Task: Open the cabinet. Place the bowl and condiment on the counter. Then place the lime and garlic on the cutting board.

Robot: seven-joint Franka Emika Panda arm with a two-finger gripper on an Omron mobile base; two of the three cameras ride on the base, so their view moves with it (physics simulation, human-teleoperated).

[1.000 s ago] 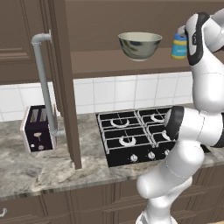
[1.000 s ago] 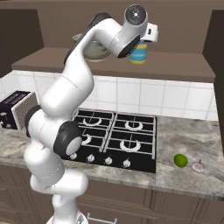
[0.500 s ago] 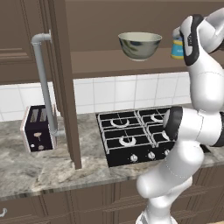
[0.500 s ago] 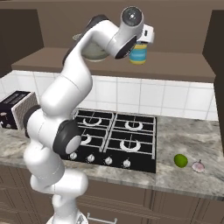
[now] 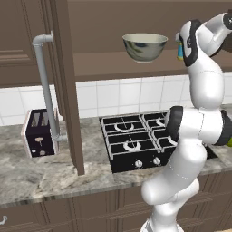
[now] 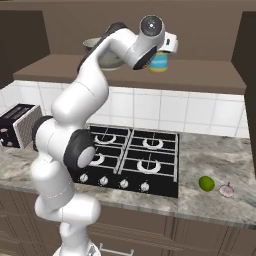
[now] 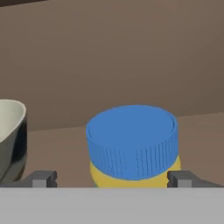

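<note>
The cabinet (image 5: 63, 86) stands open, and the jar (image 7: 133, 146) sits on its shelf (image 6: 210, 82), toward the right part and near the front edge, with the bowl (image 5: 145, 46) beside it on the same shelf, apart from it. The end effector (image 7: 111, 178) is raised to the shelf and faces the jar: its two fingertips (image 7: 43, 178) stand fully apart, one on each side of the jar, and it holds nothing. The jar looks small, stiff and light, so I judge it needs only a modest squeeze. Its blue lid is ribbed around the side and is a little narrower than the yellow body, so the lid rim probably gives a better hold than the smooth body, which may be slippery; a grip just under the lid, on the body, can also work. The jar is round, so the fingers should meet it across the middle, otherwise it may roll out sideways or tip on the shelf. The bowl seems heavier and breakable, and is best taken at its rim. On the tabletop (image 6: 210, 202), near the right front edge, the lime (image 6: 206, 183) and the garlic (image 6: 227, 190) lie just beside each other.
</note>
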